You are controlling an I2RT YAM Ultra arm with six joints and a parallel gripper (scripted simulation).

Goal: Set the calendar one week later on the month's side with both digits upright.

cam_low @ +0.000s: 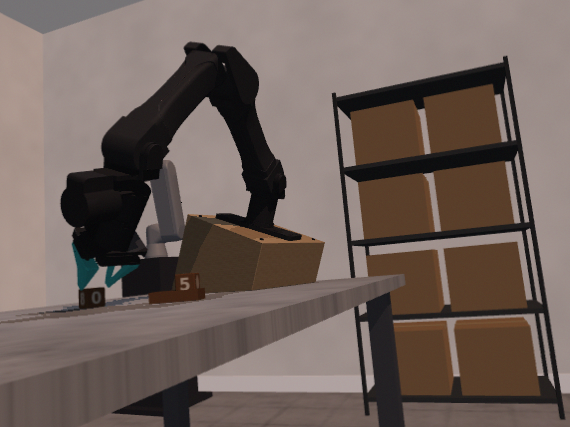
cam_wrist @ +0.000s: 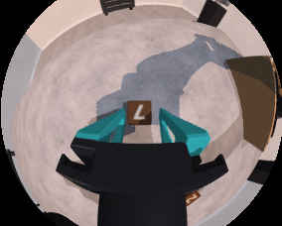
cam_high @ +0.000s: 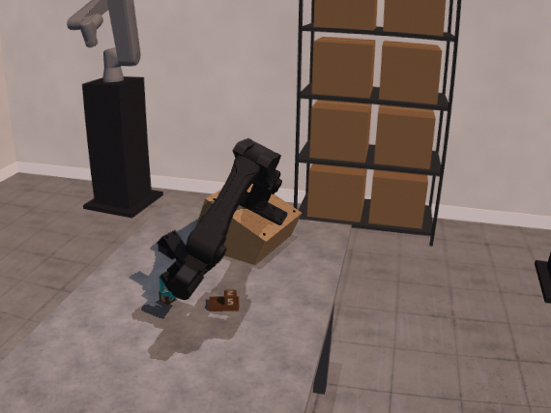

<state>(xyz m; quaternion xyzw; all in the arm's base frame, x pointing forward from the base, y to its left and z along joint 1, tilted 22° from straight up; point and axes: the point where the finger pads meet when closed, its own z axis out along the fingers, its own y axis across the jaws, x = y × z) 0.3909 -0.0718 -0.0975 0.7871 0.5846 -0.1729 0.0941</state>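
A loose brown calendar cube (cam_high: 165, 299) (cam_low: 92, 298) (cam_wrist: 139, 112) stands on the table left of the tray. Its side shows a 0, and its top shows a 7 in the wrist view. The brown tray (cam_high: 216, 305) (cam_low: 167, 297) lies flat and holds the other cube (cam_high: 231, 300) (cam_low: 185, 283), which shows a 5. My gripper (cam_high: 164, 291) (cam_low: 96, 285) (cam_wrist: 141, 117) is open, with its teal fingers pointing down straight over the loose cube. The fingertips are at about the cube's top edge, one on each side. I cannot tell if they touch it.
The arm's tan base block (cam_high: 256, 235) (cam_low: 250, 258) stands behind the tray. A black shelf rack (cam_high: 377, 98) (cam_low: 440, 231) with cardboard boxes stands off the table to the right. A grey arm on a black pedestal (cam_high: 116, 141) stands at the far left.
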